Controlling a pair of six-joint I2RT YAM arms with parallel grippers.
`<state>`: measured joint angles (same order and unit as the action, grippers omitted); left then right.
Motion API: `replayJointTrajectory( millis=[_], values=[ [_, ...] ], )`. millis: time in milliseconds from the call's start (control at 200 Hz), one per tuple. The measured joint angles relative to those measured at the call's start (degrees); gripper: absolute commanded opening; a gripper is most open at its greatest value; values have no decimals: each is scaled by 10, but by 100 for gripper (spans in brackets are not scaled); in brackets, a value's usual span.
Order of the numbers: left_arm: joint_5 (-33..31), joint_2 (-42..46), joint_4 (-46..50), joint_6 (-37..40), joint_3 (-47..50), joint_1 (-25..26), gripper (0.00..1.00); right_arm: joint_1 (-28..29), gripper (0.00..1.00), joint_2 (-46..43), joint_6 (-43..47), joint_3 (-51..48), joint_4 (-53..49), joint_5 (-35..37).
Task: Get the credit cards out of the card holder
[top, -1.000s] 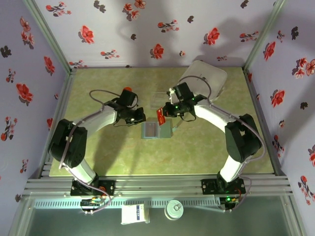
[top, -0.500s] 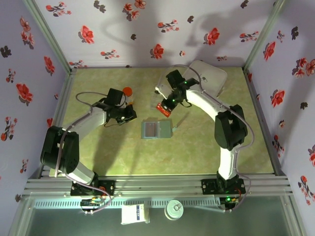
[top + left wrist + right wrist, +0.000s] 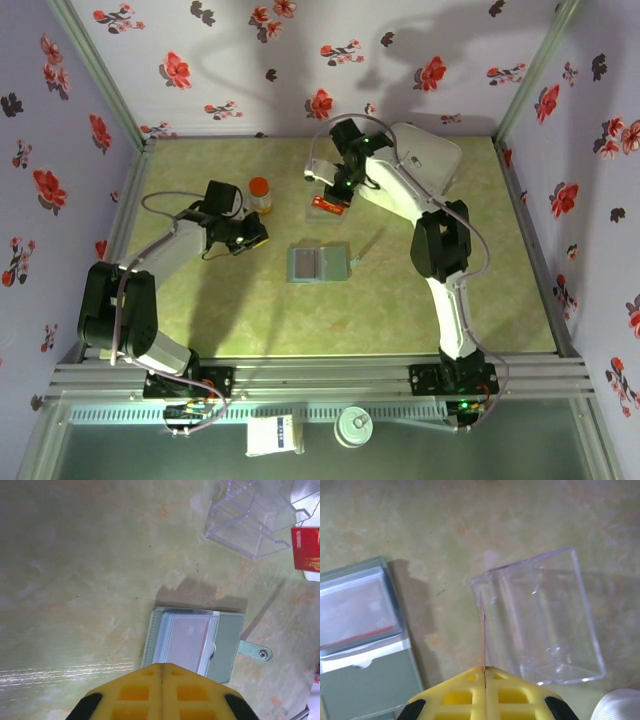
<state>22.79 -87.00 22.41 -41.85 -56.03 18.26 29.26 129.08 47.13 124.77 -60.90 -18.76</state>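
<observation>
Lying open at the centre of the table, the card holder runs its long axis from 9 to 3 o'clock, with a reddish card in its clear sleeve. The right gripper pinches a red card edge-on by the clear box, farther toward 12 o'clock than half a second ago. The left gripper, its fingers pressed together on nothing, has drawn back toward 9 o'clock.

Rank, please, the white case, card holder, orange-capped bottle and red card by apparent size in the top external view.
1. white case, though partly hidden
2. card holder
3. orange-capped bottle
4. red card
</observation>
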Motion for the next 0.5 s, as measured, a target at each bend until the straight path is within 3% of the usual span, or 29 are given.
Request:
replayJointTrajectory(
  millis=[215, 500],
  values=[
    [4, 4, 4, 0, 0, -7, 0, -9, 0, 61, 30, 98, -36, -7],
    [4, 21, 9, 0, 8, -14, 0, -13, 0, 96, 50, 127, -50, -22]
  ],
)
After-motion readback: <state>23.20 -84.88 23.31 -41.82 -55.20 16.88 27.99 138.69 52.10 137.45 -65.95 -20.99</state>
